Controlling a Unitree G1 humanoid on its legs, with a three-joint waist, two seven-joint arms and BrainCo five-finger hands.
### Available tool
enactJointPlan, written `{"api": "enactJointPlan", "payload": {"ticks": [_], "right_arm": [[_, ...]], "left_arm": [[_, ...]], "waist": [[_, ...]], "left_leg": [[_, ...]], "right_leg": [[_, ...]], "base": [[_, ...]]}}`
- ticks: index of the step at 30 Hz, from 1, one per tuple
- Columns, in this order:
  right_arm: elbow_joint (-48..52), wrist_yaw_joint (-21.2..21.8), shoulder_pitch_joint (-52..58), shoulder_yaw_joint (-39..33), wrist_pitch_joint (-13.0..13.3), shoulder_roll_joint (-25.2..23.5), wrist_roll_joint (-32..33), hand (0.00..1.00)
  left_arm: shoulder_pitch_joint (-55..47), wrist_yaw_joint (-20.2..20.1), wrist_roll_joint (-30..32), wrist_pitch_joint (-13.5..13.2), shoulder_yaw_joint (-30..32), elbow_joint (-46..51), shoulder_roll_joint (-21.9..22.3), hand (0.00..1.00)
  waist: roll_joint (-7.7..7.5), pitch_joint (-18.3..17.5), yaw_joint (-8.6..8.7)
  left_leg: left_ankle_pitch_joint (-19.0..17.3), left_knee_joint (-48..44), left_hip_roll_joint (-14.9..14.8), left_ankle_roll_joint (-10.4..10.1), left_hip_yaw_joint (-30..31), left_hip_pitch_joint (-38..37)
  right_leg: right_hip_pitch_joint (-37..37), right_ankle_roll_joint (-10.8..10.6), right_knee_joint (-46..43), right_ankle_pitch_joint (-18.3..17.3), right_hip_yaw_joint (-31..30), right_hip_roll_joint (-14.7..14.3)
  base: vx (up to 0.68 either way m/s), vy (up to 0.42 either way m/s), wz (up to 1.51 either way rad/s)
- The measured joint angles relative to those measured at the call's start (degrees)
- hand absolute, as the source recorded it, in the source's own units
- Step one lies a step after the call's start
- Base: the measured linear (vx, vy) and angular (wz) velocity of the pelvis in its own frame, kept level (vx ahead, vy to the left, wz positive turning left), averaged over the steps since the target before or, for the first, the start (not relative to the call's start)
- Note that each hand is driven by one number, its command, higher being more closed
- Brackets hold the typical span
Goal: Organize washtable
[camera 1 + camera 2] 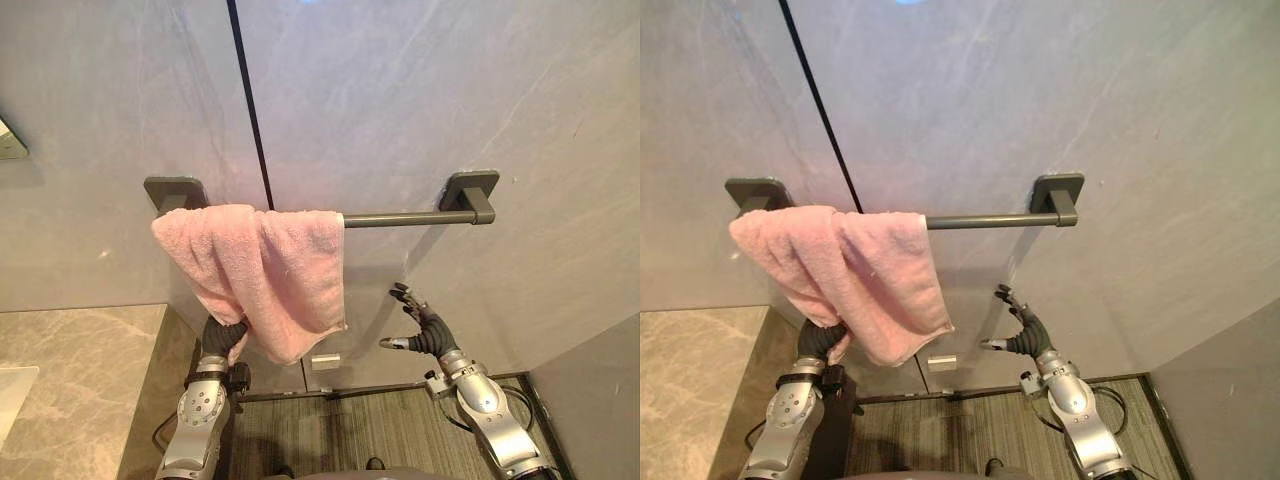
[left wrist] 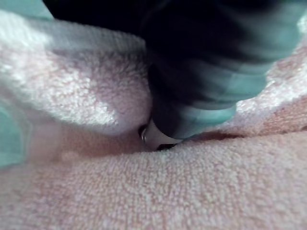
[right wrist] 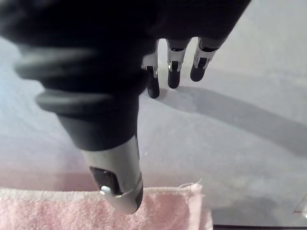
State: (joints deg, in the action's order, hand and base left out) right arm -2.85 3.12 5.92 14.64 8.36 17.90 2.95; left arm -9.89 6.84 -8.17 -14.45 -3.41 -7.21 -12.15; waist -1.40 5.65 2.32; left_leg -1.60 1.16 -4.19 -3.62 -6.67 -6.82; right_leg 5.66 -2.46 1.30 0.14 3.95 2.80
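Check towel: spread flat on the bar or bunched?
Bunched. The towel hangs skewed over the left end of the bar, its hem slanting and the right half of the bar bare. The left hand reaches up under it.

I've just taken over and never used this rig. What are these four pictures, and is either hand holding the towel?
The two wide pictures come from the head of a two-armed humanoid, looking at a wall. A pink towel hangs bunched over the left end of a grey bar; a stone counter sits lower left. The close-ups are wrist cameras. The left hand is tucked under the towel, so a grip cannot be confirmed. The right hand is open below the bare bar, touching nothing.
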Motion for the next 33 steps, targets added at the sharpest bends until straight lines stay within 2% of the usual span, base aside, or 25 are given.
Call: {"api": "enactJointPlan", "payload": {"ticks": [7,11,17,18,27,33], "right_arm": [[-0.01,1.69,-4.34,4.82,0.02,-0.15,8.17,0.00],[-0.07,2.52,-7.04,6.81,0.11,-0.95,10.08,0.00],[-1.34,3.38,-9.27,8.49,0.14,-3.19,10.48,0.00],[-2.22,3.38,-9.78,8.58,0.16,-3.54,10.49,1.00],[-5.92,3.34,-13.03,9.71,0.17,-5.28,10.47,1.00],[-7.66,3.28,-14.46,9.61,0.18,-5.30,10.44,1.00]], "left_arm": [[0.20,0.83,-0.12,-0.48,-1.36,0.00,0.05,1.00],[0.50,0.82,-0.18,-0.56,-1.43,0.00,0.15,1.00],[1.67,0.81,-0.19,-0.56,-1.49,-0.01,0.26,1.00],[1.66,0.81,-0.23,-0.56,-1.48,-0.01,0.26,1.00],[1.67,0.79,-0.25,-0.57,-1.34,-0.01,0.28,1.00],[2.06,0.78,-0.27,-0.61,-0.77,-0.01,0.52,1.00]], "waist": [[-0.19,-0.01,-0.11],[-0.45,-0.14,-0.35],[-0.92,-0.22,-1.61],[-0.97,-0.23,-1.65],[-1.35,-0.40,-2.14],[-1.78,-0.55,-3.08]], "left_leg": [[0.01,-0.04,0.00,0.00,0.30,0.35],[0.03,-0.15,0.04,0.01,0.66,1.00],[0.07,-0.16,0.13,0.07,1.07,1.13],[0.11,-0.16,0.16,0.12,1.17,1.12],[0.25,-0.07,0.17,0.20,1.78,1.01],[0.25,0.06,0.20,0.19,2.00,1.22]], "right_leg": [[-0.20,0.01,-0.01,-0.01,0.25,0.00],[-0.55,0.01,-0.01,-0.01,0.61,0.02],[-0.44,0.01,0.00,-0.01,0.95,0.08],[-0.39,0.01,-0.01,-0.01,1.02,0.11],[-0.02,0.02,0.04,-0.02,1.57,0.14],[-0.03,0.02,0.32,-0.02,1.84,0.15]], "base": [[0.00,-0.002,0.00],[0.00,-0.006,0.04],[-0.01,-0.003,0.03],[-0.03,-0.005,0.04],[-0.02,-0.006,0.03],[0.00,0.000,0.00]]}}
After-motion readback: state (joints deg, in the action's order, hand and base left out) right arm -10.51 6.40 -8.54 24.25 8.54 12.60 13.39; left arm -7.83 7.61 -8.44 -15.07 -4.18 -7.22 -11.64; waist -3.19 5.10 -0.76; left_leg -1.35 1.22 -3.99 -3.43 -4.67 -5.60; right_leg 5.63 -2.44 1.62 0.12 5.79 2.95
